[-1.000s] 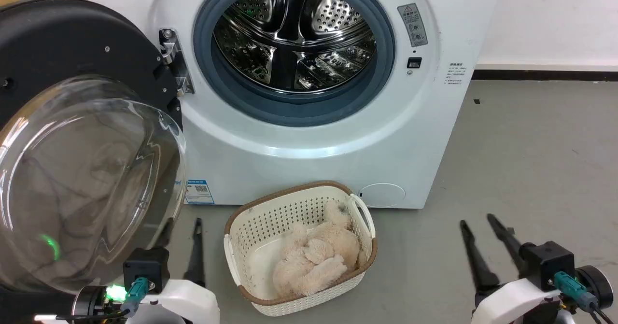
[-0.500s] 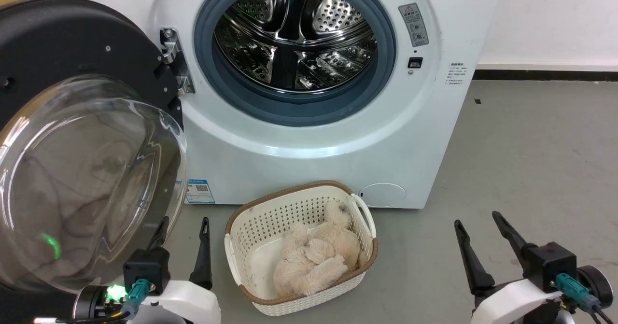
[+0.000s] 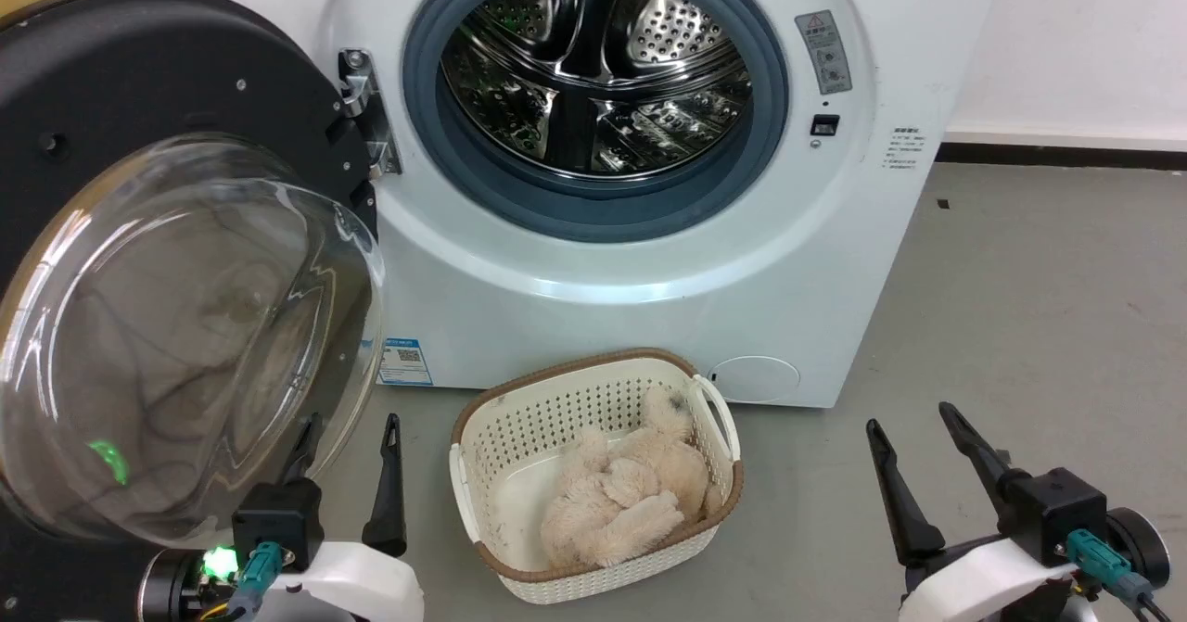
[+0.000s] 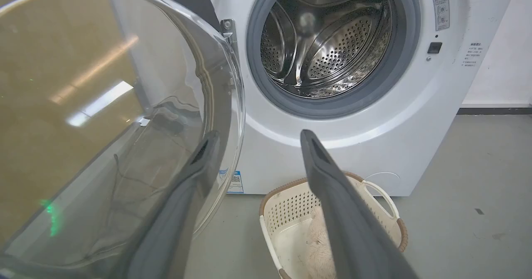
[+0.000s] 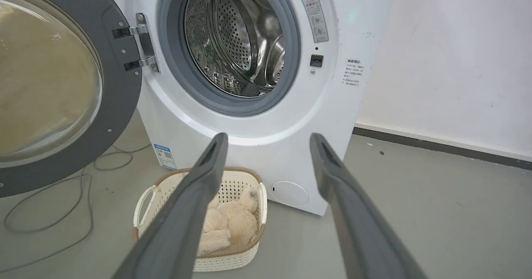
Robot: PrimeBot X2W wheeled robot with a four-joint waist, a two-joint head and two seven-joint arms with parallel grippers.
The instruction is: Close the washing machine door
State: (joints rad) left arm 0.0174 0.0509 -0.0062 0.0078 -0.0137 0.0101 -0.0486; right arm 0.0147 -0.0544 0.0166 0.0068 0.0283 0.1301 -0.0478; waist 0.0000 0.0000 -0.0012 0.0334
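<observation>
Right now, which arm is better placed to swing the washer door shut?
Left. The left gripper, jaws open, sits beside the washing machine door; the right gripper is off beyond the basket.

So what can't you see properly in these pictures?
- Door: left side cut off by the head view's edge.
- Left gripper: one finger shows through the door's glass in the head view, so touching or not is unclear.
- Sticker: print too small to read in the head view.
- Basket: partly covered by a finger and cut by the bottom edge in the left wrist view.
- Fluffy thing: head view, too bunched to name.
</observation>
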